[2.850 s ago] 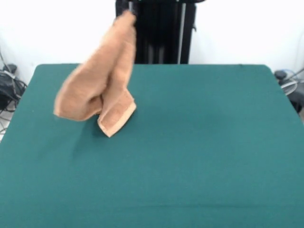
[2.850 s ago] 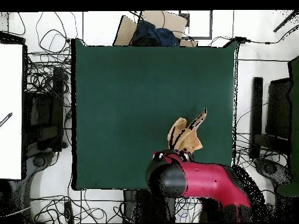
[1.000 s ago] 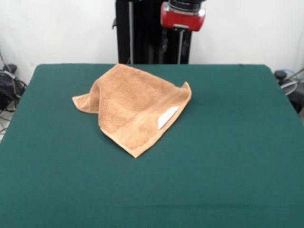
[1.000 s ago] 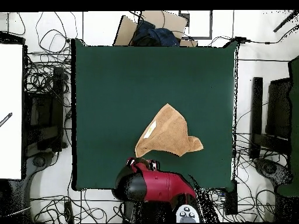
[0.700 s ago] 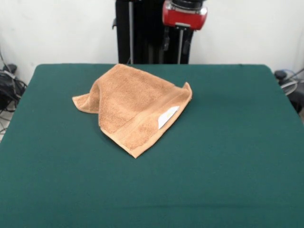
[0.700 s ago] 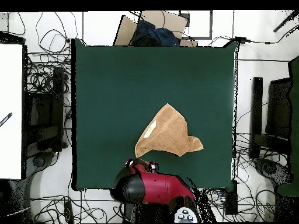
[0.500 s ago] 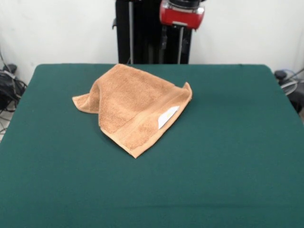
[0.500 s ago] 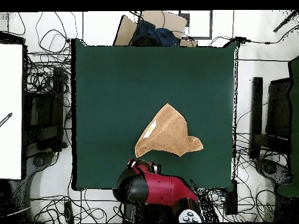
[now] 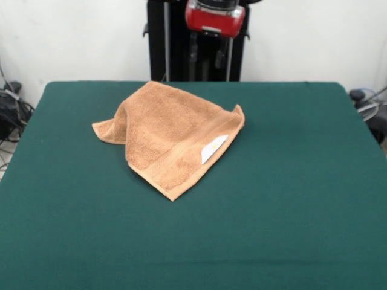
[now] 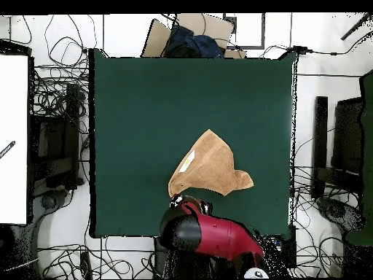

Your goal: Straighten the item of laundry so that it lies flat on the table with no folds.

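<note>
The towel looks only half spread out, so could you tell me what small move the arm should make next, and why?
Probably reach for the corner of the towel nearest the arm: the towel still lies doubled, its label facing up, on the table, and nothing holds it.

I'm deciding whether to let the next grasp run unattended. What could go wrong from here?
The towel lies folded over itself, so a pinch on top may well lift two layers and carry the fold along. Its raised corner could flop back when released. The arm hangs over the table edge close beside the towel, and could drag it.
</note>
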Controlling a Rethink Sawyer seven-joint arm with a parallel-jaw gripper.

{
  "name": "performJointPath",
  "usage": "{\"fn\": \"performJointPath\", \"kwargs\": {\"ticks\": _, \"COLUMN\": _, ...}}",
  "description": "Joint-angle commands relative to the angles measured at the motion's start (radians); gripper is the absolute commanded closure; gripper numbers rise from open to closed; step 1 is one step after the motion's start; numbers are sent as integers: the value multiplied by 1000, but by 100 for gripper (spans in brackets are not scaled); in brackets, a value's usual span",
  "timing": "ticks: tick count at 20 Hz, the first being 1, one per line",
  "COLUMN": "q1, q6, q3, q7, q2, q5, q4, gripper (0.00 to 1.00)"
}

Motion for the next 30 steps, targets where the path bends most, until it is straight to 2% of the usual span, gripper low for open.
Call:
{"fn": "performJointPath", "kwargs": {"ticks": 1, "q1": -22, "q6": 190, "q3": 110, "q7": 78, "q2": -62, "q5": 58, "q4": -74, "gripper": 0}}
{"fn": "performJointPath", "kwargs": {"ticks": 14, "q1": -70, "q6": 238, "q3": 166, "q7": 39, "q2": 0, "q5": 30, "q4": -136, "gripper": 0}}
{"fn": "performJointPath", "kwargs": {"ticks": 20, "q1": -76, "q6": 274, "q3": 180, "q7": -5, "q2": 65, "q5": -8, "q4": -231, "gripper": 0}}
{"fn": "performJointPath", "kwargs": {"ticks": 30, "q1": -109, "q6": 296, "q3": 227, "q7": -51, "q2": 146, "q5": -41, "q4": -320, "gripper": 0}}
